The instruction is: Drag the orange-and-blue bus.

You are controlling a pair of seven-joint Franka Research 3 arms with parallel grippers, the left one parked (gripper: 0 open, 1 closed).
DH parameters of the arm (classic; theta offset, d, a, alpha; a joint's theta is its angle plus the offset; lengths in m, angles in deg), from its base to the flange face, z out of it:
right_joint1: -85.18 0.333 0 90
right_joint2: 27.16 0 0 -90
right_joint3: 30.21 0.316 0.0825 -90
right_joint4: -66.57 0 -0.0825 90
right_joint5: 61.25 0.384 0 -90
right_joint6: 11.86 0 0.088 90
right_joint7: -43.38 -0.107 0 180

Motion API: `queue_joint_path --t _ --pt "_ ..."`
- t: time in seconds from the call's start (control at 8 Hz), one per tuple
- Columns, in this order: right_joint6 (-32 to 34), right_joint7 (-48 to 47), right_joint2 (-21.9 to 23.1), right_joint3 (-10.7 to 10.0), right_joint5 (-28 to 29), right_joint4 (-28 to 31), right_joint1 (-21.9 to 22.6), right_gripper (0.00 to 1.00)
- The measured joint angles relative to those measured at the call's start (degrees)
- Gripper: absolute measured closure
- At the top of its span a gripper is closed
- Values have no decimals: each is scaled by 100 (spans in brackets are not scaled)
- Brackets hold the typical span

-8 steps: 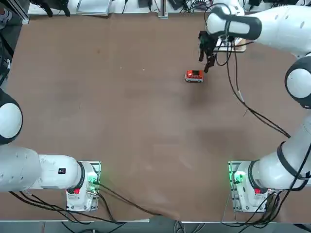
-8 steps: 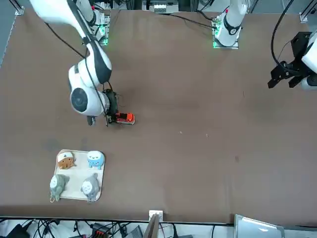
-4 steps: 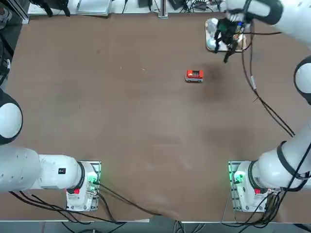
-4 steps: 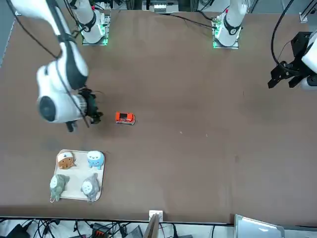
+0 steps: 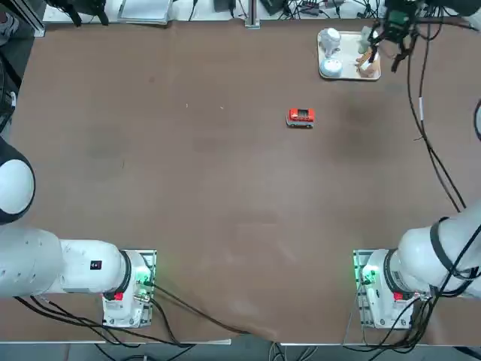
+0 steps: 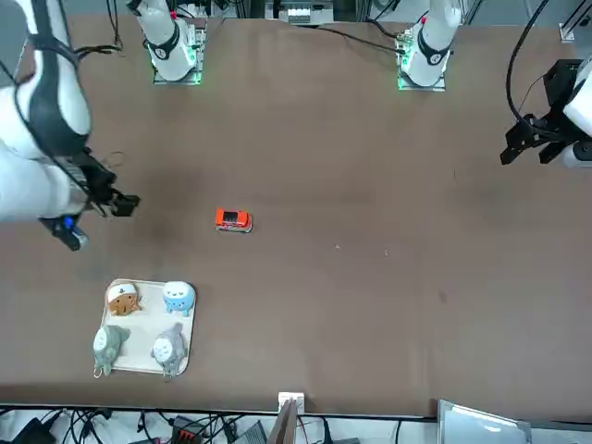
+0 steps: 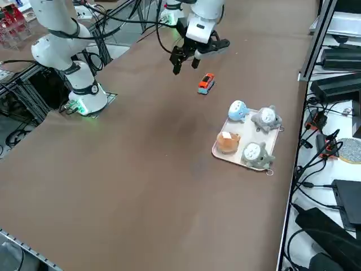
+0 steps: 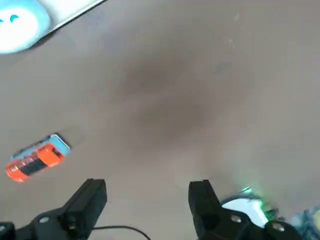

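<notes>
Right gripper raised over table, fingers spread, nothing held.
Orange-and-blue bus sits alone on brown table, approx. centre-right in top view, well apart from gripper. White tray w/ four figurines lies near table edge, apart from bus. In side view, gripper hangs above table just beside bus, no contact.

Your brown worktop carries the orange-and-blue bus and, well apart from it toward the far edge, a white tray.
</notes>
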Motion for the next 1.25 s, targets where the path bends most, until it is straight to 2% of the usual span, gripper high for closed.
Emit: queue_joint_path --t 0.12,0.25,0.38,0.5,0.62,0.75,1.0,1.25 --pt "46 700 13 -12 -9 -155 -119 0" --pt "64 1517 86 -134 -25 -298 -140 0" --pt "72 2268 266 -506 -27 -345 53 0" --pt "86 2764 494 -1100 0 -327 476 0" --pt "30 2999 738 -1496 14 -238 846 0" --pt "-191 3145 1063 -1632 18 18 1076 0" --pt "-842 3552 1901 -1646 19 867 1382 0" --pt "-996 3969 2515 -1652 24 1352 1443 0"
